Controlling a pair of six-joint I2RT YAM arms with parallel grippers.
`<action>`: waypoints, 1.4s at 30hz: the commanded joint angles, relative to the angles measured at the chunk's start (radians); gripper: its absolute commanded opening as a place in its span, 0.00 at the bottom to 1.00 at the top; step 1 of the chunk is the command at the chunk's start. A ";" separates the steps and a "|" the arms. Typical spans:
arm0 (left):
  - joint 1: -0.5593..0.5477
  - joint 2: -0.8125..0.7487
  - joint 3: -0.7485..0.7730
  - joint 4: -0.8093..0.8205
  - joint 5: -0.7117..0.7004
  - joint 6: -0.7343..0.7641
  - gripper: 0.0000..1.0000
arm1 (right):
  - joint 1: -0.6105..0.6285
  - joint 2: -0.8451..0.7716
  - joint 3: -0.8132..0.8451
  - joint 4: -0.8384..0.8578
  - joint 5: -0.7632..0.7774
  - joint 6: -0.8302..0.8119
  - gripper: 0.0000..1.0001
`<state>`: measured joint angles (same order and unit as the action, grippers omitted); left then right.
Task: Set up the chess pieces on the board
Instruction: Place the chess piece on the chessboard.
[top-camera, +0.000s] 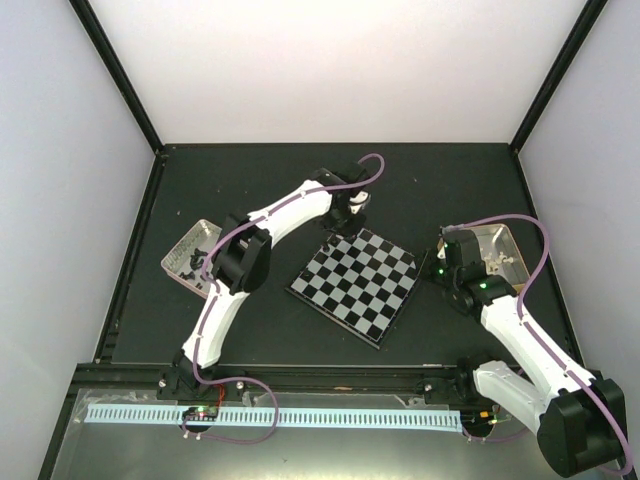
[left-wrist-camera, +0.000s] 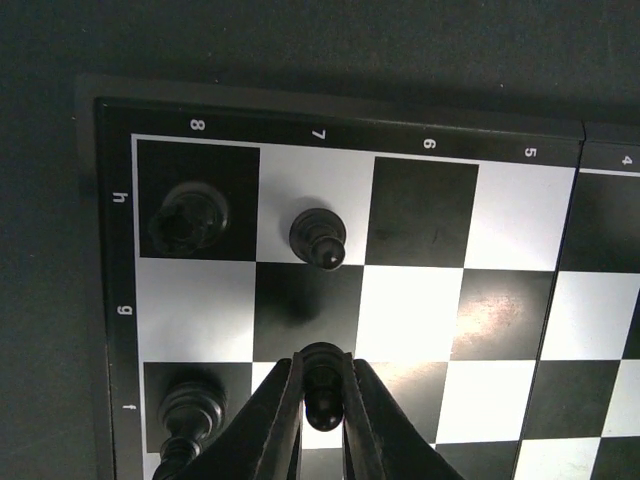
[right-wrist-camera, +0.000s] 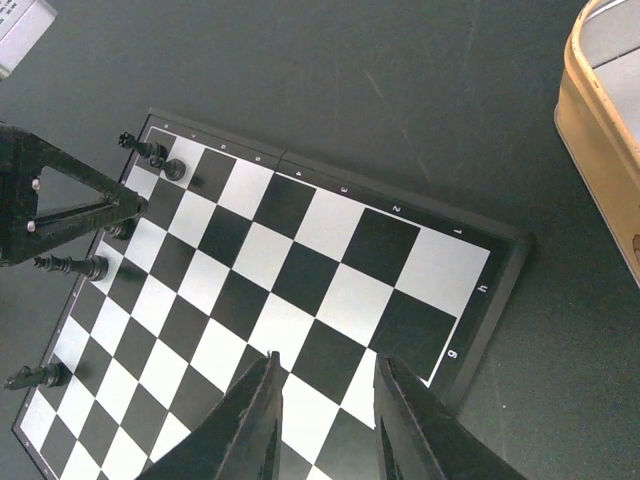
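The board lies tilted at the middle of the table. My left gripper is shut on a black pawn and holds it over the squares of rows 7 and g–f near the board's far corner. A black rook stands on h8, a black pawn on h7, and another black piece on f8. My right gripper is open and empty above the board's right corner. In the top view the left gripper is at the board's far corner and the right gripper at its right corner.
A metal tin with pieces sits left of the board, under the left arm. A second tin sits to the right; its rim shows in the right wrist view. The left arm reaches over the board's far edge.
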<state>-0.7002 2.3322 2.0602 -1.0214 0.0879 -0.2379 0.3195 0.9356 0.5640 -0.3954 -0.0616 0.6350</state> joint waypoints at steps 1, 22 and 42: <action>0.014 0.028 0.066 -0.036 0.097 -0.003 0.13 | 0.004 -0.015 -0.003 0.000 0.024 0.006 0.27; 0.052 0.053 0.097 -0.050 0.176 -0.031 0.17 | 0.004 -0.029 0.021 -0.025 0.032 -0.005 0.27; 0.113 -0.384 -0.202 0.087 -0.048 -0.083 0.35 | 0.004 -0.021 0.014 -0.013 0.012 -0.004 0.28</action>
<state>-0.6315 2.1376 1.9999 -1.0092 0.1570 -0.2783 0.3195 0.9134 0.5652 -0.4122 -0.0517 0.6342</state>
